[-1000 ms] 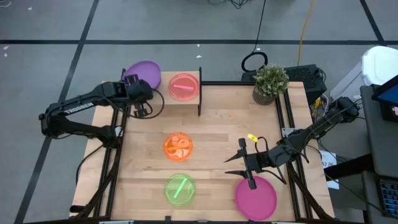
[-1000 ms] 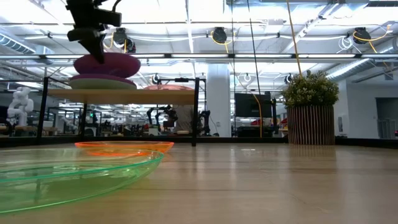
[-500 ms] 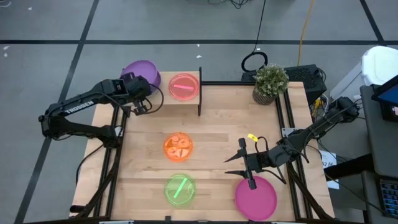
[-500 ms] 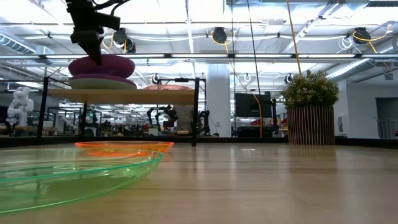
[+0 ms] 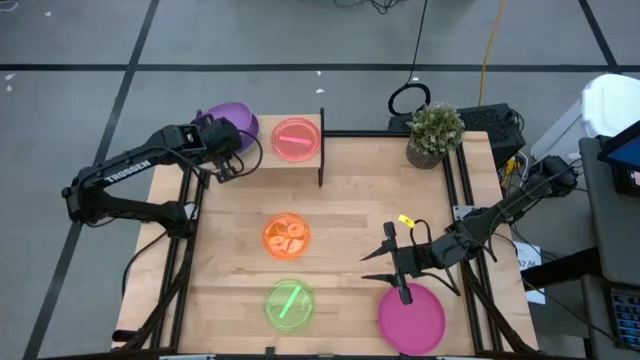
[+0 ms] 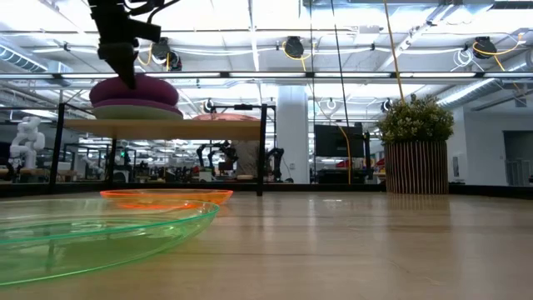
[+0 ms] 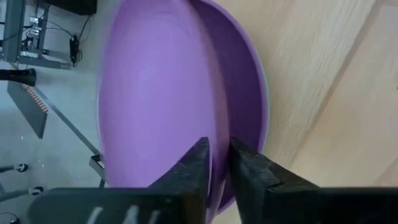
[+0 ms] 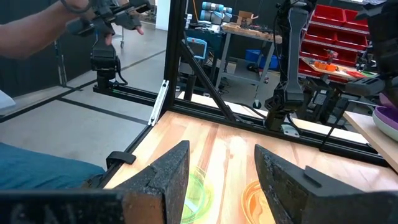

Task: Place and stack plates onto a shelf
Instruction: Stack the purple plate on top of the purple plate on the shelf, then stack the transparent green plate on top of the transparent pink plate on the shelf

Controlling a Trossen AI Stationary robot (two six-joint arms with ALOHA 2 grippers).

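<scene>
Purple plate (image 5: 232,122) on shelf (image 5: 310,131), pinched at rim by left gripper (image 5: 222,140).
Sits on stack (paler plate (image 6: 137,110) under). Right gripper (image 5: 383,257) spread apart by magenta plate (image 5: 411,318).

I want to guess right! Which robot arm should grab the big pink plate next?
Probably the right arm. Its claw hangs open just beside the magenta plate. The left claw is far away at the shelf, gripping the purple plate.
</scene>
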